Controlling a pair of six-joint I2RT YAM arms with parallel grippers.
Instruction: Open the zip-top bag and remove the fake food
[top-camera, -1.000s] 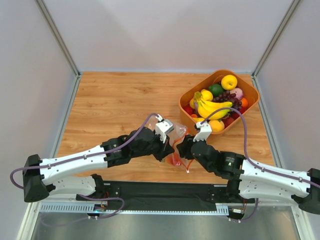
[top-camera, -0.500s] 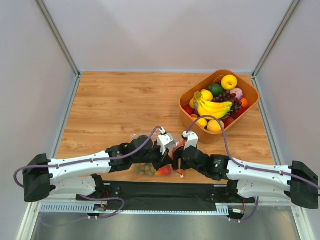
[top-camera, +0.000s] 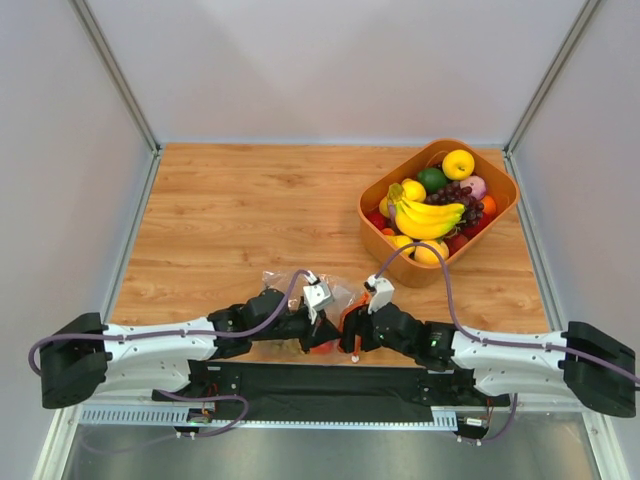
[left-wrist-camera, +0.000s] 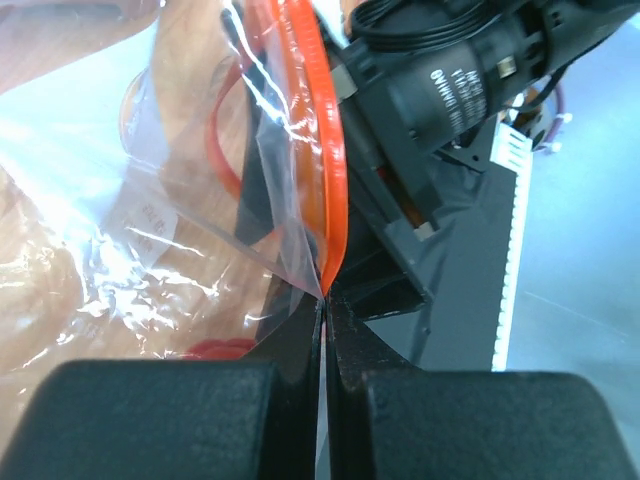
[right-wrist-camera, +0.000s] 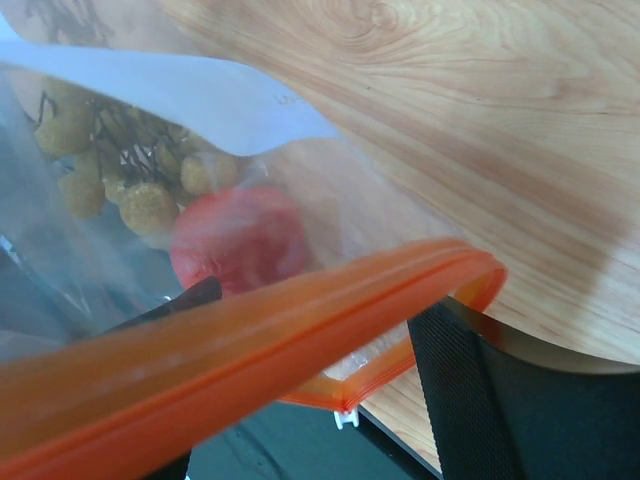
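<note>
Left gripper (left-wrist-camera: 325, 300): clenched on the zip strip (left-wrist-camera: 335, 190) of the zip-top bag (left-wrist-camera: 150, 230).
Right gripper (top-camera: 347, 332): jaws spread apart and released, with the zip strip running across in front of them.
Zip-top bag: lies at the near edge of the table (top-camera: 230, 200), between the 2 grippers.
Fake food: red-orange fruit (right-wrist-camera: 240, 240) and tan balls (right-wrist-camera: 120, 190) are inside the bag; banana bunch (top-camera: 425, 215) is in the orange basket (top-camera: 508, 200).

Zip-top bag (top-camera: 283, 284) on table (top-camera: 220, 210), between left hand (left-wrist-camera: 325, 300) and right hand (top-camera: 350, 338) (fake food (right-wrist-camera: 238, 248) inside), basket (top-camera: 480, 238) behind-right.
</note>
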